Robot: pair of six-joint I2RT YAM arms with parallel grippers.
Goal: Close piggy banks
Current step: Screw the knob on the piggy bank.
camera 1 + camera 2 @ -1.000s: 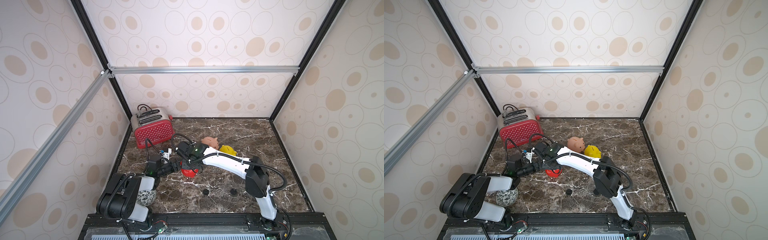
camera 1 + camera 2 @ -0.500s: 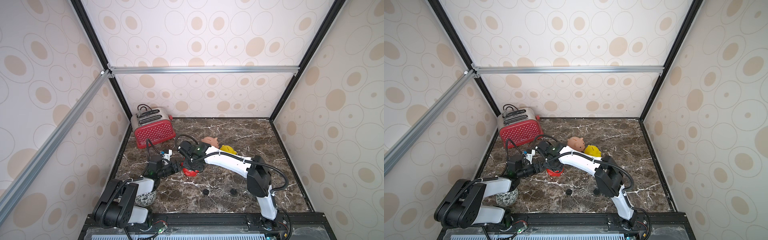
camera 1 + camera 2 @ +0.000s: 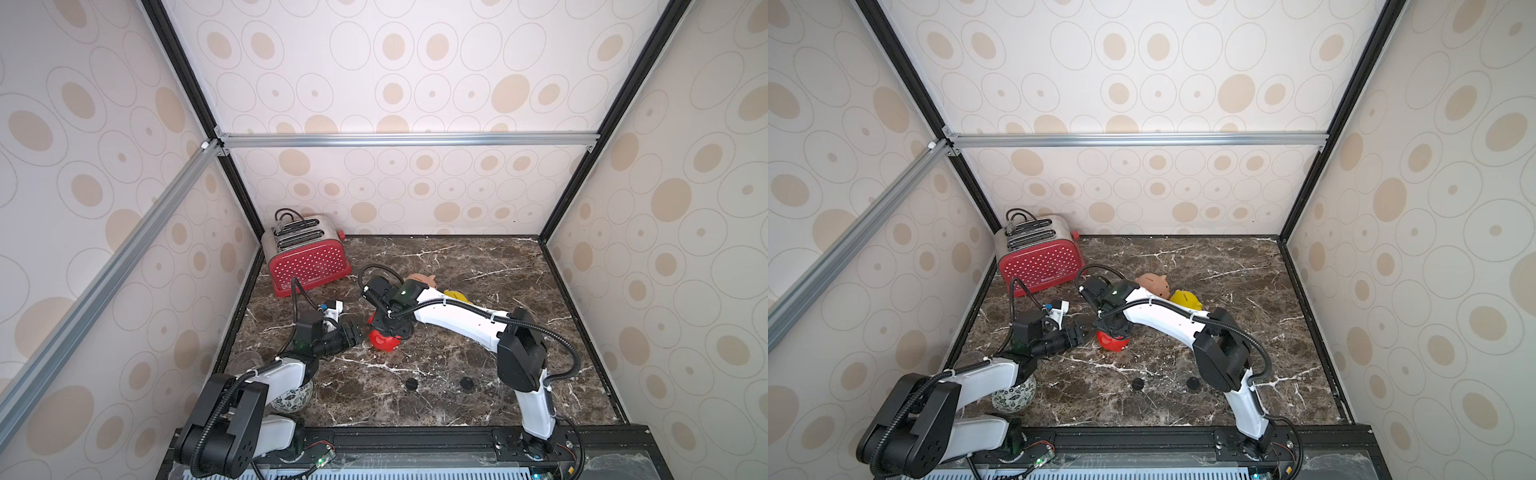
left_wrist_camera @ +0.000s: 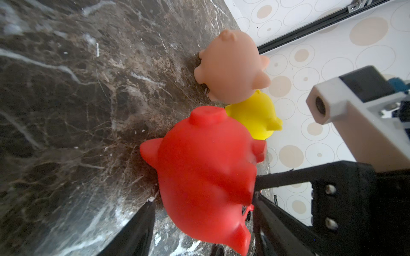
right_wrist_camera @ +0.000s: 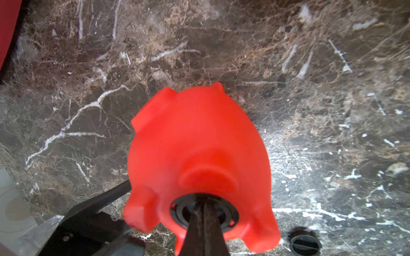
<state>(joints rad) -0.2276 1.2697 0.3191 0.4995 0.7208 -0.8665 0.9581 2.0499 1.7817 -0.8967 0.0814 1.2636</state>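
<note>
- Red piggy bank [image 3: 384, 341] lies belly-up near the middle of the dark marble counter [image 3: 436, 361].
- I see the left gripper [image 4: 204, 197] pinching its sides.
- The right gripper [image 5: 203, 206], pressed together, rests its tips on the black plug [image 5: 226, 213] in the belly hole.
- The peach-pink piggy bank [image 3: 1152, 284] and yellow piggy bank [image 3: 1185, 299] sit side by side just behind.

**Three pigs, one on its back**

The red pig [image 3: 384, 341] [image 3: 1112, 341] lay near the middle of the table [image 3: 436, 407], rolled belly-up with its stubby legs in the air. In the right wrist view [image 5: 195, 150] a dark grey ring sat in its round belly hole. Whether the ring was fully seated could not be told.

Farther back stood the peach pig [image 3: 1152, 284] [image 4: 230, 66], on its feet. The yellow pig [image 3: 1185, 299] [image 4: 250, 115] was just beside it. Both were smooth, round and glossy, with small pointed ears.
</note>
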